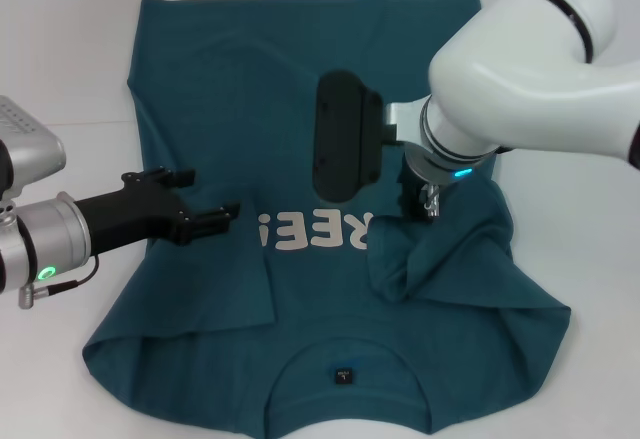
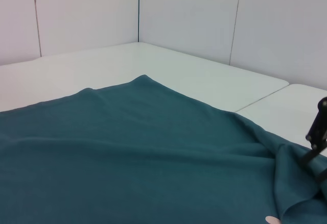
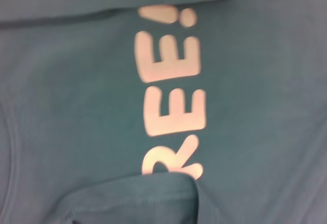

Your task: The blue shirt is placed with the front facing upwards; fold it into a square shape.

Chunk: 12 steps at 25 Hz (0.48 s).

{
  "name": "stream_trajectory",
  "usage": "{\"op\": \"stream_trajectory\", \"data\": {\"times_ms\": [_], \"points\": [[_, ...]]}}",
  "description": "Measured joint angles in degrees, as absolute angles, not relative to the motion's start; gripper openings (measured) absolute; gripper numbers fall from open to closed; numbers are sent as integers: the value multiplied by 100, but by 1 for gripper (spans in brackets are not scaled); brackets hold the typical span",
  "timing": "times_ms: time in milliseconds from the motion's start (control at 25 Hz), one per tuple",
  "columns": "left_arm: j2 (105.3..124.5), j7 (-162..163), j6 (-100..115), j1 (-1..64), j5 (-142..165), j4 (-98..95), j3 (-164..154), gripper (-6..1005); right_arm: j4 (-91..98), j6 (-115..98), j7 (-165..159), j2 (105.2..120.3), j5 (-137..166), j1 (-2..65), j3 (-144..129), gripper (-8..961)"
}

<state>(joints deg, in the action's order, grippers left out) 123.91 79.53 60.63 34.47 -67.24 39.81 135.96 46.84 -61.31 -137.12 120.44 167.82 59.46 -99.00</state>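
The blue shirt (image 1: 300,109) lies spread on the white table (image 1: 60,49), collar nearest the robot, the white lettering (image 1: 305,231) across its chest as landmark. In the head view, the left side is folded in, its edge ending just beside the lettering; the left gripper (image 1: 205,199) hovers there with its fingers parted and nothing between them. On the lettering's other side the right gripper (image 1: 428,204) pinches a raised bunch of sleeve cloth. The left wrist view shows plain teal cloth (image 2: 127,152) and table (image 2: 204,76) beyond. The right wrist view shows the lettering (image 3: 171,94), a folded edge covering its first letter.
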Motion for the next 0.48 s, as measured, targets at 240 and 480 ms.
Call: {"op": "stream_trajectory", "data": {"times_ms": [240, 480], "points": [[12393, 7949, 6066, 3444, -6724, 3981, 13597, 838, 4975, -6270, -13806, 12005, 16791, 5786, -9453, 259], [12393, 7946, 6069, 3449, -6724, 3972, 13586, 838, 4481, -5880, -13973, 12033, 16775, 5858, -9320, 616]]}}
